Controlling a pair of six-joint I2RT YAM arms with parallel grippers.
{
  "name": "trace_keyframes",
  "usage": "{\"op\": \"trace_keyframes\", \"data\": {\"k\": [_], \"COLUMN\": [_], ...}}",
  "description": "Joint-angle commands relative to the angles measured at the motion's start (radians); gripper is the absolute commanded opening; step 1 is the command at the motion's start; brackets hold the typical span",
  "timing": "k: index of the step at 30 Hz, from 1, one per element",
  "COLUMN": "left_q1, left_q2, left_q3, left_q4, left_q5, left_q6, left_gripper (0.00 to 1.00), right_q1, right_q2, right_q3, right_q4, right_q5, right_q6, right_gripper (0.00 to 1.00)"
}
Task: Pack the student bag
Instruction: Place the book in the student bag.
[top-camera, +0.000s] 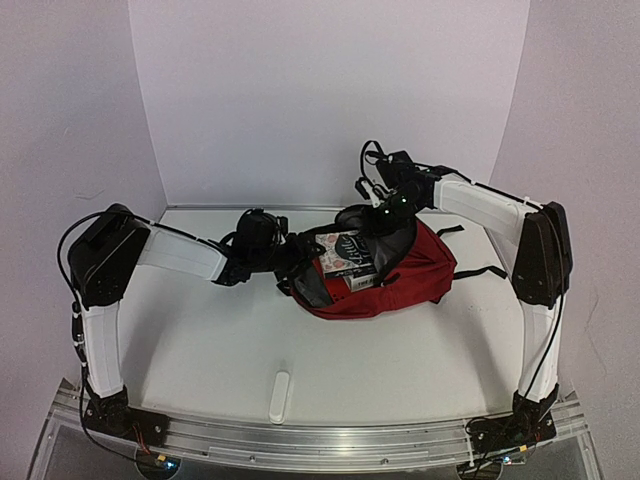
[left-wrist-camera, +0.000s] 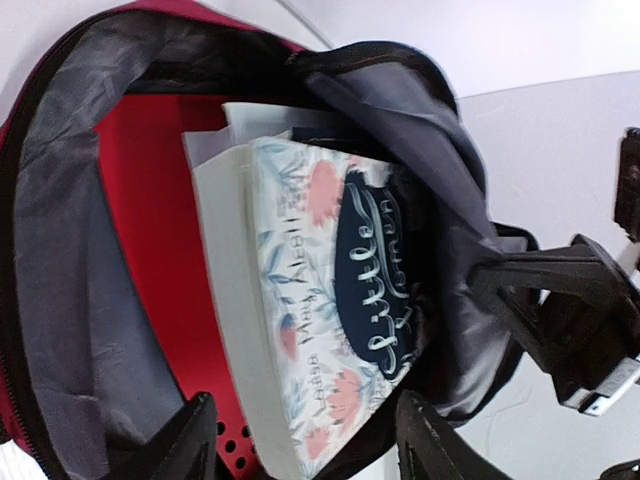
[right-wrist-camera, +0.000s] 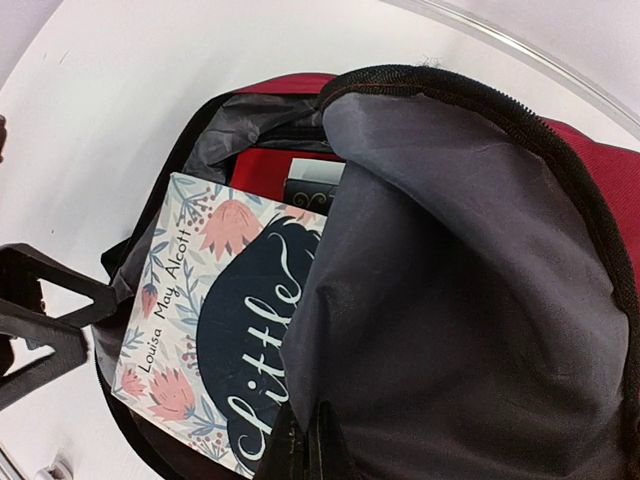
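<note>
The student bag (top-camera: 425, 278), dark red with grey lining, lies on its side mid-table with its mouth toward the left. A floral "Little Women" book (left-wrist-camera: 330, 290) sits partly inside it, on top of white papers (left-wrist-camera: 215, 150) and a bright red folder (left-wrist-camera: 150, 230). My left gripper (left-wrist-camera: 310, 445) is open at the bag's mouth. Its fingers straddle the book's near end with gaps on both sides. My right gripper (right-wrist-camera: 305, 450) is shut on the edge of the bag's grey-lined upper flap (right-wrist-camera: 450, 280) and holds it lifted over the book (right-wrist-camera: 190, 300).
A small white oblong object (top-camera: 281, 397) lies near the table's front edge. White walls close off the back and both sides. A metal rail (top-camera: 320, 445) runs along the near edge between the arm bases.
</note>
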Motion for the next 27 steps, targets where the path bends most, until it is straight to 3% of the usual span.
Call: {"op": "trace_keyframes", "data": {"k": [1, 7, 20, 23, 27], "left_q1": [0.003, -0.009, -0.06, -0.075, -0.079], "left_q2": [0.044, 0.138, 0.373, 0.389, 0.331], "left_q3": [0.081, 0.188, 0.562, 0.593, 0.505], "left_q4": [-0.047, 0.009, -0.082, -0.092, -0.049], "left_q5": [0.025, 0.104, 0.232, 0.257, 0.273], "left_q6": [0.047, 0.074, 0.098, 0.109, 0.119], "left_gripper": [0.53, 0.4, 0.11, 0.1, 0.14], "right_q1": [0.007, 0.008, 0.007, 0.007, 0.007], "right_q2": [-0.077, -0.089, -0.113, -0.115, -0.116], "right_q3": [0.015, -0.01, -0.039, -0.034, -0.028], "right_q4": [0.031, 0.03, 0.032, 0.032, 0.032], "right_q5": [-0.07, -0.092, -0.157, -0.159, -0.162], "right_q6": [0.008, 0.014, 0.044, 0.046, 0.045], "right_gripper": [0.0, 0.0, 0.0, 0.0, 0.0]}}
